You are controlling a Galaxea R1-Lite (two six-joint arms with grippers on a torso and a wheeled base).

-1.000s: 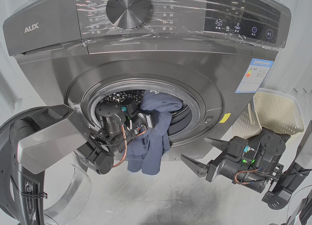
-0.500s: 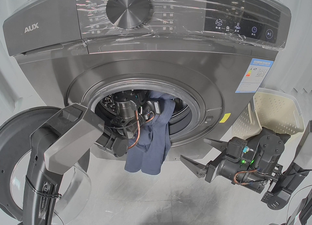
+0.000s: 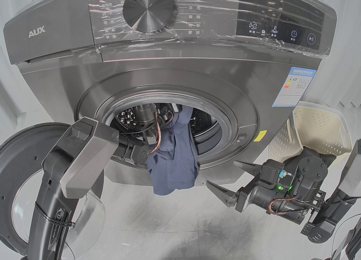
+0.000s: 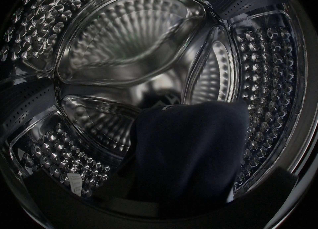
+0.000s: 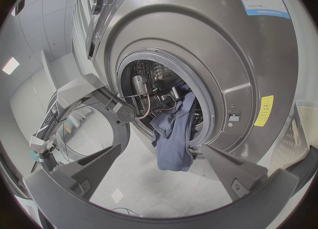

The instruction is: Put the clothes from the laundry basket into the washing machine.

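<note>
Nearest to me, the right gripper (image 3: 220, 173) hangs low above the grey floor (image 3: 180, 227), off the lower right of the washing machine (image 3: 56, 80). Its two fingers (image 5: 99, 163) are spread wide, hold nothing and touch nothing. They point toward the machine's front, with the door opening framed between them in the right wrist view.

Just past them is the navy blue garment (image 3: 175, 159). Its long axis runs up and down. The lower end hangs free outside the machine, in front of the panel below the opening and clear of the floor. The cloth lies over the lower lip of the opening, and the upper end rises into the drum (image 4: 132, 41), bunched against the left gripper (image 3: 167, 111).

The left arm (image 3: 86, 148) reaches in through the opening from the left, so its wrist sits inside the upper part of the drum. From the left wrist camera a dark fold of the garment (image 4: 188, 147) rises in the foreground, with the dimpled steel wall and the back plate of the drum beyond it. The cloth covers the left gripper's tip, and I cannot tell whether it is closed on the cloth or open.

The round glass door (image 3: 22, 181) stands swung open on the left. To the right of the machine, behind the right arm, is the cream perforated laundry basket (image 3: 319, 129).
</note>
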